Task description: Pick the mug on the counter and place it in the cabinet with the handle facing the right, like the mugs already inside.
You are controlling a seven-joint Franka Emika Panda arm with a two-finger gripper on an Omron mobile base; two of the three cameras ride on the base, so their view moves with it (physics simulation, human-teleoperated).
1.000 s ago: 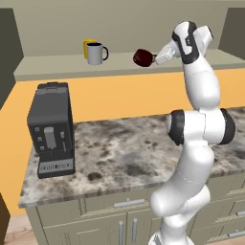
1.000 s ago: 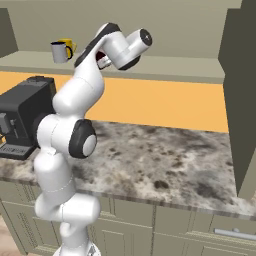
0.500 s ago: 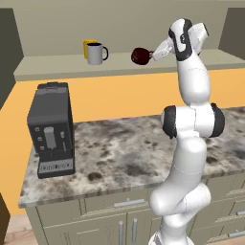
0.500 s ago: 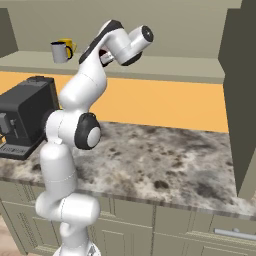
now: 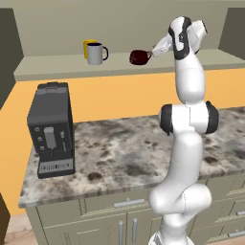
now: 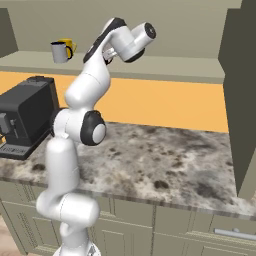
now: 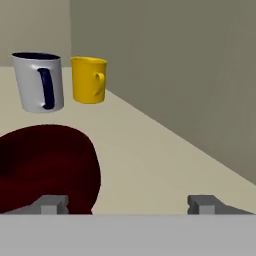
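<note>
Two fingers [image 7: 52, 204] stand wide apart at the bottom of the hand view, and the mug [image 7: 45, 167] sits against the left one rather than between them, so the grip looks released, or nearly so. Near the base, the table [image 5: 129, 153] carries the black coffee machine [image 5: 51, 129] at its left end and no mug. Up on the cabinet's [image 5: 57, 64] ledge the maroon mug [image 5: 139, 57] sits about midway along, just ahead of the gripper [image 5: 154, 50]. Farther toward the ledge's left end stand the grey mug [image 5: 95, 53] and the yellow mug [image 5: 89, 46]. The transfer seems nearly done; I cannot tell which way the handle points, and the arm's retreat remains.
</note>
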